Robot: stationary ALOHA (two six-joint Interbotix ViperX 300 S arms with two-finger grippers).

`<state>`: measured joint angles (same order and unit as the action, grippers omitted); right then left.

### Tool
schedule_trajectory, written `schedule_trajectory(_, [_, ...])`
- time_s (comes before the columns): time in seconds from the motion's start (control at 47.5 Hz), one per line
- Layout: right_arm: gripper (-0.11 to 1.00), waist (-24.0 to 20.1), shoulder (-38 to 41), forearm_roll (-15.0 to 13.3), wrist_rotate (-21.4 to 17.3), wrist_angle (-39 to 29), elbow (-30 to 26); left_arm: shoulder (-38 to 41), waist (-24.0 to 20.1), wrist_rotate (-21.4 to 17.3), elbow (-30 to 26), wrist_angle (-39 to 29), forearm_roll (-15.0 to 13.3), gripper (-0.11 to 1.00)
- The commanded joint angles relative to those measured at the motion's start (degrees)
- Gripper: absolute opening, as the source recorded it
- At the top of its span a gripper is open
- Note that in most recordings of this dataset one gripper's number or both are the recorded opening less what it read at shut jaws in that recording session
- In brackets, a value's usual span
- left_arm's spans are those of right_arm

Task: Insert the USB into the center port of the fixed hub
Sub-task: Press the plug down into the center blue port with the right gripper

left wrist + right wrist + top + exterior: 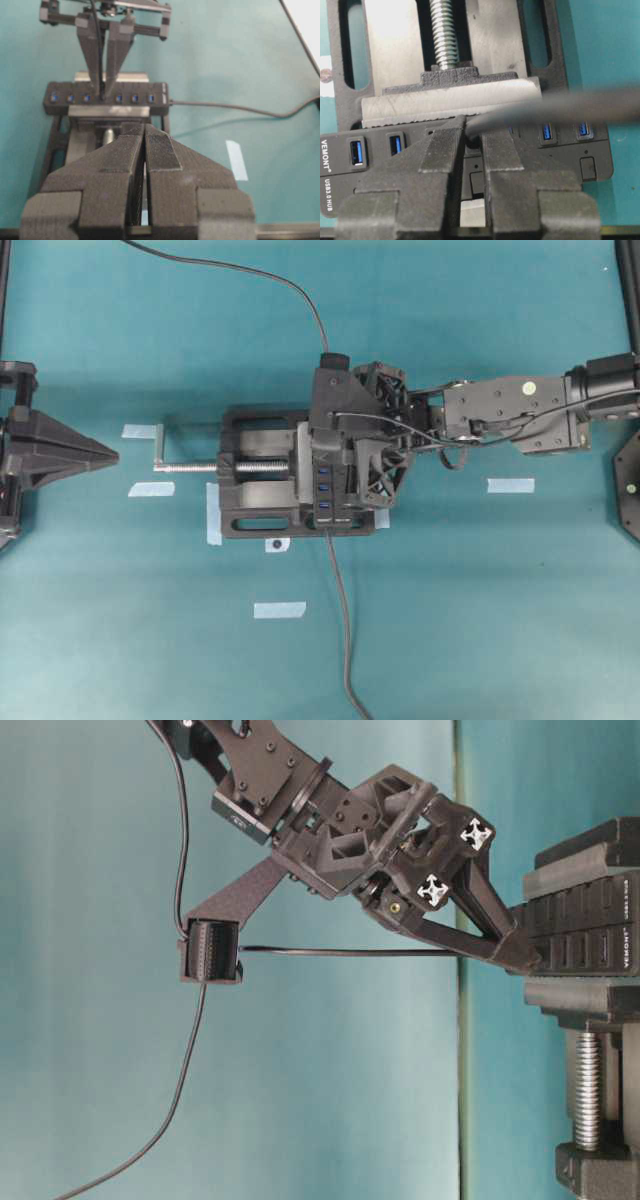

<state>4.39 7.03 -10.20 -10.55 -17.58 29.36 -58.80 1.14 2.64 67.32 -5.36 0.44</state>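
**Plug held at the middle of the hub**

The right hand (472,145) is seen pinched on the small black USB plug (471,137), whose thin dark cable (560,107) runs off to the side. The plug is held down at the middle of the long black multi-port hub (350,170), clamped in the black vise (250,480) on the teal table (480,620). The left hand (144,165) is pressed together, well apart.

The fixed hub (365,165) has a matt black plastic casing with glossy blue port inserts. The vise (255,502) combines a matt black body, brushed bare-metal jaw plates and a bright threaded metal screw (443,32). The right gripper (472,142) fingers carry finely ribbed matt black plastic pads.
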Motion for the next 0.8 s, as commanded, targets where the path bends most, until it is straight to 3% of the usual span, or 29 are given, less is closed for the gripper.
schedule_trajectory(0.0, [0.07, 0.6, -0.6, 0.1, -0.4, -0.4, -0.9, 0.4, 0.0, 0.1, -0.6, 0.3, 0.0, 0.00])
schedule_trajectory(0.505, [0.11, 1.0, -1.5, 0.0, -0.2, 2.5, -2.2, 0.4, 0.0, 0.1, -0.5, 0.3, 0.1, 0.00])
schedule_trajectory(0.632, [0.19, 1.1, -1.8, 0.1, -0.2, 2.9, -2.2, 0.4, 0.0, 0.1, -0.5, 0.3, 0.0, 0.00])
schedule_trajectory(0.779, [0.39, 1.1, -2.4, 0.1, -0.2, 3.2, -2.3, 0.4, 0.0, 0.1, -0.5, 0.3, 0.0, 0.00])
